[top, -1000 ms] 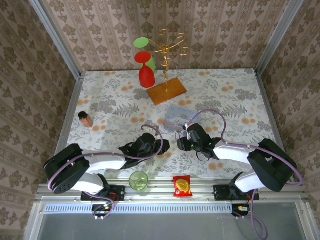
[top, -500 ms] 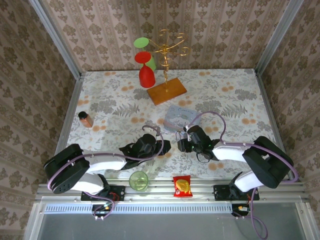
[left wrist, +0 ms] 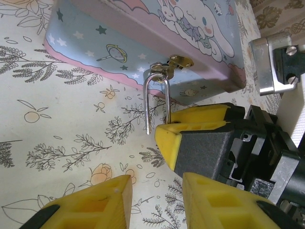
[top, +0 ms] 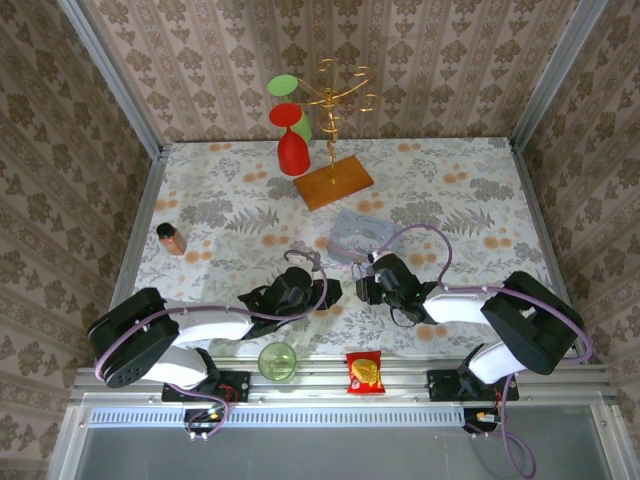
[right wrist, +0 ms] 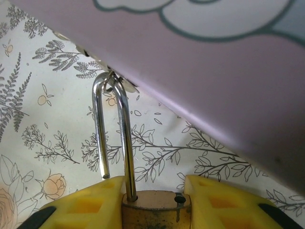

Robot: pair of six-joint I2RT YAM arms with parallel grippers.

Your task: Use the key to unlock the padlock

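Observation:
My right gripper (right wrist: 155, 193) is shut on the brass padlock (right wrist: 155, 210), its yellow fingers pressing both sides of the body. The silver shackle (right wrist: 114, 133) stands open, one leg free of the body. Its bend hooks through the gold hasp (left wrist: 178, 62) on the pastel tin box (left wrist: 143, 38). My left gripper (left wrist: 157, 191) is open just to the left of the right one, with only floral cloth between its fingers. From above, the left gripper (top: 330, 292) and right gripper (top: 362, 288) face each other below the tin box (top: 352, 235). The key is out of view.
A gold wire rack (top: 335, 130) on a wooden base and a red glass (top: 292, 150) stand at the back. A small bottle (top: 171, 239) sits at the left. A green cup (top: 277, 360) and a snack packet (top: 364, 372) lie on the near rail.
The right gripper has shifted slightly toward the left gripper and its jaws have narrowed onto the padlock body. The left arm has stayed still.

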